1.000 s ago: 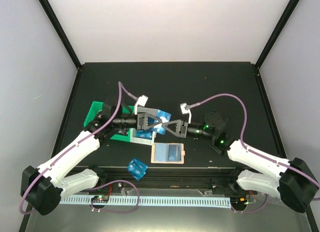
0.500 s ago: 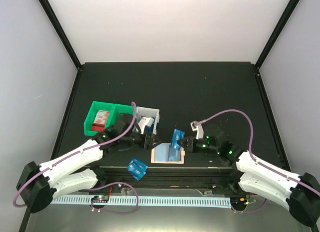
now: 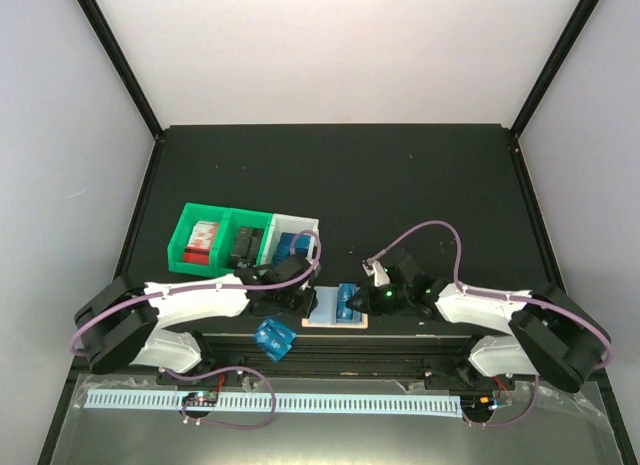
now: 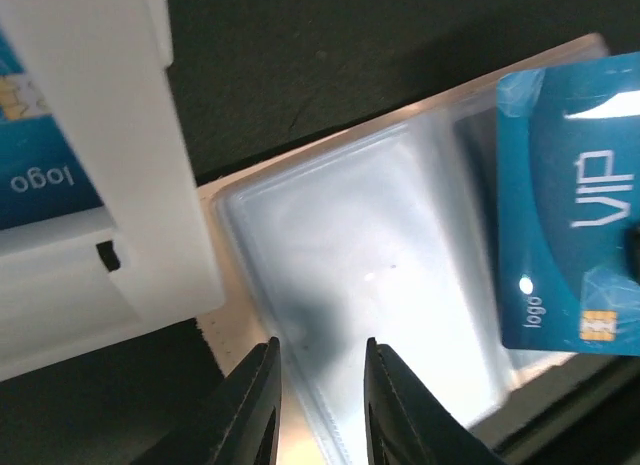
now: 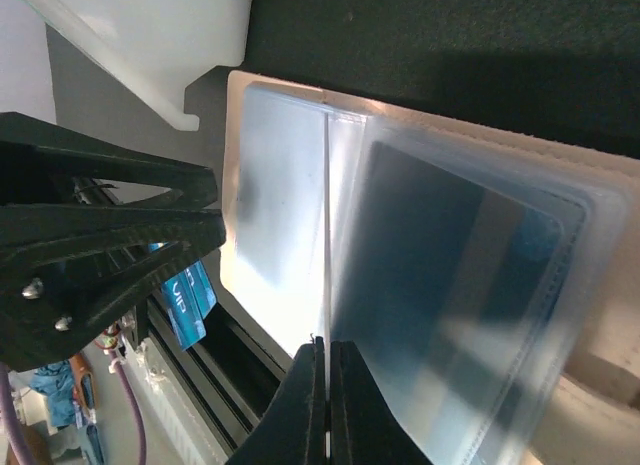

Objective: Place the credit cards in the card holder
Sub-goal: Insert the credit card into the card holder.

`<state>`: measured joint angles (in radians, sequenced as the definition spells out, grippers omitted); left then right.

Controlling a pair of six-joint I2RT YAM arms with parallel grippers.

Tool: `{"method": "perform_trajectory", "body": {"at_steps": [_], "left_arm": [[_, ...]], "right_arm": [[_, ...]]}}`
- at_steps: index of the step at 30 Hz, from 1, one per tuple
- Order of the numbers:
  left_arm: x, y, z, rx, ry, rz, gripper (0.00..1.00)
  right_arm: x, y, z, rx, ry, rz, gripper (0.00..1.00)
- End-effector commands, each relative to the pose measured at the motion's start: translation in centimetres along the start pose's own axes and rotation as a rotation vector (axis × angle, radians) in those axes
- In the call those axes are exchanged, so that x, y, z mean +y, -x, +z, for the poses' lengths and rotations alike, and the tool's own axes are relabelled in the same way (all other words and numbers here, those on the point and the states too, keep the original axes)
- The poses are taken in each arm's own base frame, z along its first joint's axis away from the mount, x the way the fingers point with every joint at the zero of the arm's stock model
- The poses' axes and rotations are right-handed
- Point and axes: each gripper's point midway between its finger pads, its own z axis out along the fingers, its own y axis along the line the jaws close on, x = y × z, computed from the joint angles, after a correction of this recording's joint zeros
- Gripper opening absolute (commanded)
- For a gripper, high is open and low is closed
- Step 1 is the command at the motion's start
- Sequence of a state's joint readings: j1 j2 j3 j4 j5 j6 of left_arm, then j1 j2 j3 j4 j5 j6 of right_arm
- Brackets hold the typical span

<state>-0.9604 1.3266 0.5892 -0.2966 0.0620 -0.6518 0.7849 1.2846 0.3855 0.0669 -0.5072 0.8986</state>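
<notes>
Left wrist view: cropped credit card is pinched by right gripper; left gripper is seen slightly spread over card holder

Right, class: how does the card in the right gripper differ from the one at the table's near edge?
The gripped card is pinched in the shut right gripper; the edge card lies loose, untouched. The gripped card is over the holder; the edge card lies apart from it. Both are blue.
</notes>
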Motion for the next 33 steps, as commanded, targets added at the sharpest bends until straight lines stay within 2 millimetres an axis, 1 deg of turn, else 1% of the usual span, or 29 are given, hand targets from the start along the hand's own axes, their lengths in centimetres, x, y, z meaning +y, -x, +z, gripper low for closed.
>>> {"method": "perform_trajectory", "body": {"at_steps": [1, 7, 12, 18, 23, 29, 33], "left_arm": [[0.7, 1.0, 0.0, -0.046, 0.100, -0.011, 0.25], [1.2, -0.1, 0.7, -0.019, 0.131, -0.009, 0.25], [1.3, -0.9, 1.4, 0.006, 0.147, -0.002, 0.23], [1.4, -1.9, 2.0, 0.030, 0.155, -0.005, 0.18], [1.1, -2.1, 2.3, 0.040, 0.156, -0.003, 0.18], [0.2, -2.2, 2.7, 0.058, 0.125, 0.011, 0.18], [-1.1, -2.5, 3.1, 0.083, 0.066, 0.026, 0.19]], "right_arm": [[1.5, 0.5, 0.6, 0.006, 0.081, 0.019, 0.01], [0.3, 0.0, 1.3, 0.027, 0.049, 0.068, 0.01], [-0.4, -0.6, 2.2, 0.059, 0.069, 0.135, 0.01], [-0.7, -1.2, 2.7, 0.068, 0.106, 0.208, 0.01], [-0.4, -1.0, 2.9, 0.077, 0.120, 0.199, 0.01], [0.3, -0.6, 3.4, 0.091, 0.144, 0.169, 0.02], [-0.1, -0.6, 3.5, 0.087, 0.125, 0.159, 0.05]]}}
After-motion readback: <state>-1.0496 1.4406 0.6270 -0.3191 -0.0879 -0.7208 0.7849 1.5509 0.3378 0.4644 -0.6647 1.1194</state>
